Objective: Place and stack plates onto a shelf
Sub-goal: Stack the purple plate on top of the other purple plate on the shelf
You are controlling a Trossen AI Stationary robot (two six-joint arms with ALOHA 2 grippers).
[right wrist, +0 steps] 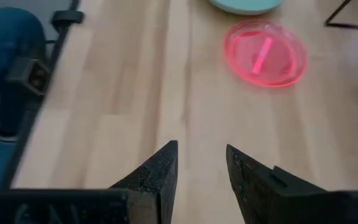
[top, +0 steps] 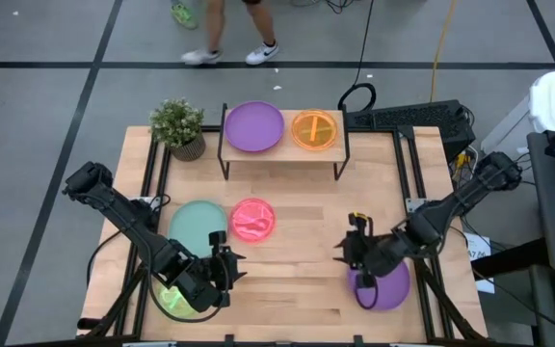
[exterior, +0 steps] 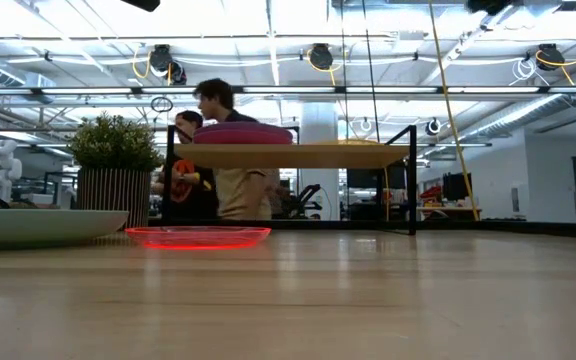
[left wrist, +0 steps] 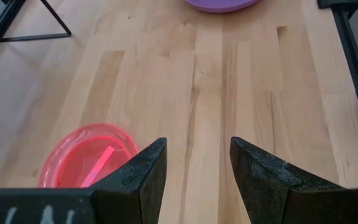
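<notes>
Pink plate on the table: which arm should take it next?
Left, probably. The pink plate lies left of centre beside the teal plate, nearer the left gripper, which is open and empty. The right gripper is farther off.

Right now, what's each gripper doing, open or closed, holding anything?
Left gripper: open, holding nothing, above bare wood near the pink plate.
Right gripper: open, holding nothing, over bare tabletop.

purple plate (top: 253, 126) | orange plate (top: 315, 129) | pink plate (top: 252, 219) | teal plate (top: 197, 224), perhaps greyish
</notes>
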